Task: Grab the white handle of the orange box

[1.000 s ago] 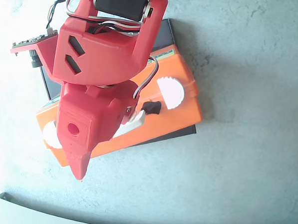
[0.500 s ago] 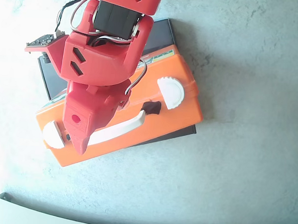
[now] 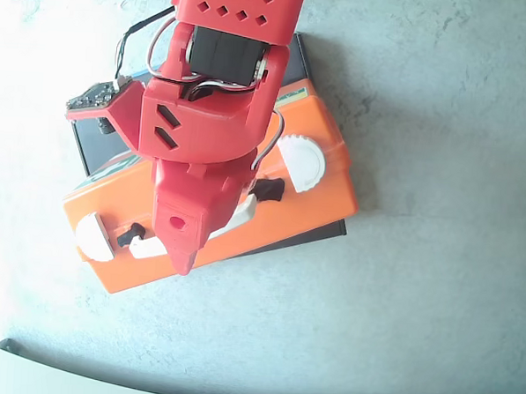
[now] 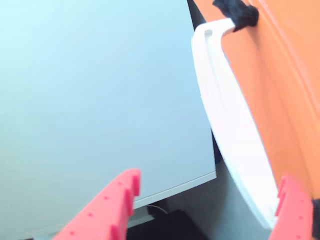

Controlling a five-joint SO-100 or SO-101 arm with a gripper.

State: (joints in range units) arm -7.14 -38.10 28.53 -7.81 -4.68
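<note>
White handle (image 4: 225,130) lies just inside the released gripper (image 4: 210,200)'s right finger; you should shift toward the orange box (image 3: 317,178), then clench.

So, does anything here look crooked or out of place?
Nothing looks damaged or spilled. The orange box lies askew on a black box beneath it, which sticks out at the corners. The gripper is open beside the white handle.

Bare workshop floor — mottled grey surface (image 3: 435,285).
</note>
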